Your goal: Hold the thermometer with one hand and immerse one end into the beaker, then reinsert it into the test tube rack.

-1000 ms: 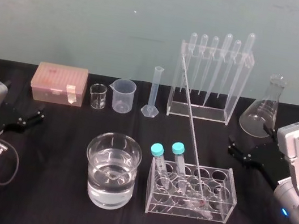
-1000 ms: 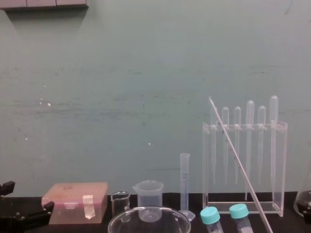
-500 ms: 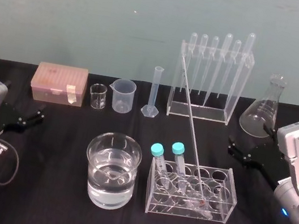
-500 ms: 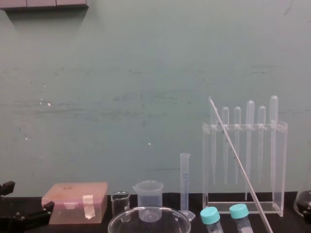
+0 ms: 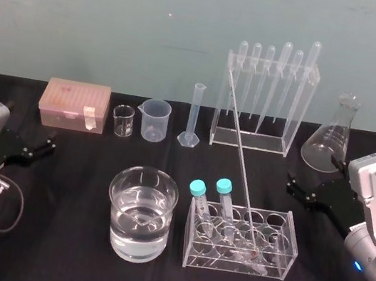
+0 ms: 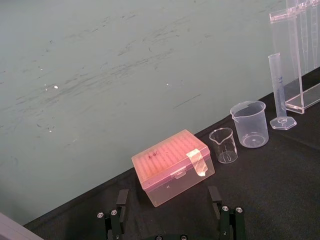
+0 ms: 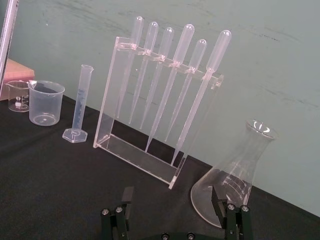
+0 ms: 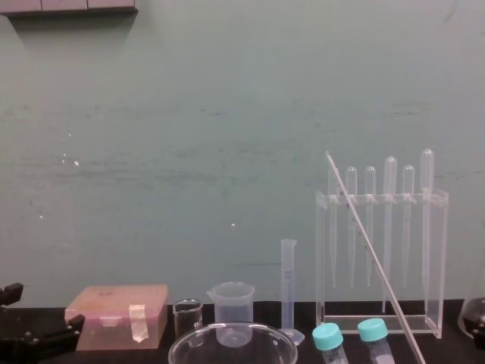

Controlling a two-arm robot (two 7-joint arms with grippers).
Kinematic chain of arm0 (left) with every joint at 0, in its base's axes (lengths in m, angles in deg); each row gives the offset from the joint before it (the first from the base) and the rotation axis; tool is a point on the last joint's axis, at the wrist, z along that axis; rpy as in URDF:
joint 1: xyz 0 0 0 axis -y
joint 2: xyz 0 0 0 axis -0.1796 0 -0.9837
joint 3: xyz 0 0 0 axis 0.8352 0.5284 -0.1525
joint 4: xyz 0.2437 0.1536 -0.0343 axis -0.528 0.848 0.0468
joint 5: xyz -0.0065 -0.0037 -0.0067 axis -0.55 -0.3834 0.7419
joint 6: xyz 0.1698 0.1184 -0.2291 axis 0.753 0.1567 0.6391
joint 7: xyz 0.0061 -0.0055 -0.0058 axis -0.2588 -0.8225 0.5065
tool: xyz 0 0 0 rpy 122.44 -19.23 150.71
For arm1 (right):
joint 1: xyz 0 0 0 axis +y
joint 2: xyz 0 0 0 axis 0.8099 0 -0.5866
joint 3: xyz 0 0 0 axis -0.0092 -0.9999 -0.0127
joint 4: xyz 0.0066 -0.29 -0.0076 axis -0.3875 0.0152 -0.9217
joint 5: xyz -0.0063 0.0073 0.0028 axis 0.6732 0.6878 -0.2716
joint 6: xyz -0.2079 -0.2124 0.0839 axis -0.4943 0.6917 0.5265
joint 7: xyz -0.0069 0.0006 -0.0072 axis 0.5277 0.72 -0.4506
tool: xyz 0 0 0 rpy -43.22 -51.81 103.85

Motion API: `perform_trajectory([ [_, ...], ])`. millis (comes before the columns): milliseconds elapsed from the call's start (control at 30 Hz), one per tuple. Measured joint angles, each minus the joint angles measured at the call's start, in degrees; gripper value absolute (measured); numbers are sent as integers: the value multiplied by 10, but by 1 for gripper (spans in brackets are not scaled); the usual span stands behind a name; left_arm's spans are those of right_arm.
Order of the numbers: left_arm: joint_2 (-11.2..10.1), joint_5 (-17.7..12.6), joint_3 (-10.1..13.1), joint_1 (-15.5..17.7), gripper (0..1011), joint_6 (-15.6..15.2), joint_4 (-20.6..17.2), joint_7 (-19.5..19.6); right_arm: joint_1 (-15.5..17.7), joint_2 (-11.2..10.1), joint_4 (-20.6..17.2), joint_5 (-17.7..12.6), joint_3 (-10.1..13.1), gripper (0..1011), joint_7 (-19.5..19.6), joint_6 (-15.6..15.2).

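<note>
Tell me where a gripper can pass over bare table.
Bare cloth lies between the left gripper and the beaker, and between the right gripper and the low tube rack. Crowded: the row from pink tip box to conical flask, and around the leaning thermometer.

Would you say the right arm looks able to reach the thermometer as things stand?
Probably yes. The right claw is open and faces the thermometer across bare table; the rod's slanted upper stretch stands free on that side, the capped tubes beyond it. The left claw sits parked far left.
</note>
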Motion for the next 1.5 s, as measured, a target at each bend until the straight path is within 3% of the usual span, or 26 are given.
perform_trajectory([
  [333, 0, 0, 0, 0, 1008, 0, 0, 0, 0, 0, 0, 0, 1, 1003, -1, 0],
  [500, 0, 0, 0, 0, 1008, 0, 0, 0, 7, -10, -20, -20, 15, 1003, -32, -12],
  [600, 0, 0, 0, 0, 1008, 0, 0, 0, 20, -24, -48, -69, 34, 1003, -77, -32],
  [633, 0, 0, 0, 0, 1008, 0, 0, 0, 26, -31, -65, -99, 45, 1003, -103, -48],
  [700, 0, 0, 0, 0, 1008, 0, 0, 0, 33, -39, -84, -130, 58, 1003, -130, -66],
  [733, 0, 0, 0, 0, 1008, 0, 0, 0, 40, -46, -102, -163, 71, 1003, -157, -86],
  [900, 0, 0, 0, 0, 1008, 0, 0, 0, 55, -60, -150, -244, 105, 1003, -219, -136],
  [1000, 0, 0, 0, 0, 1008, 0, 0, 0, 55, -62, -172, -277, 115, 1003, -247, -158],
  [1200, 0, 0, 0, 0, 1008, 0, 0, 0, 19, -55, -185, -296, 92, 1003, -261, -195],
  [1500, 0, 0, 0, 0, 1008, 0, 0, 0, -63, -19, -167, -269, 30, 1003, -222, -252],
])
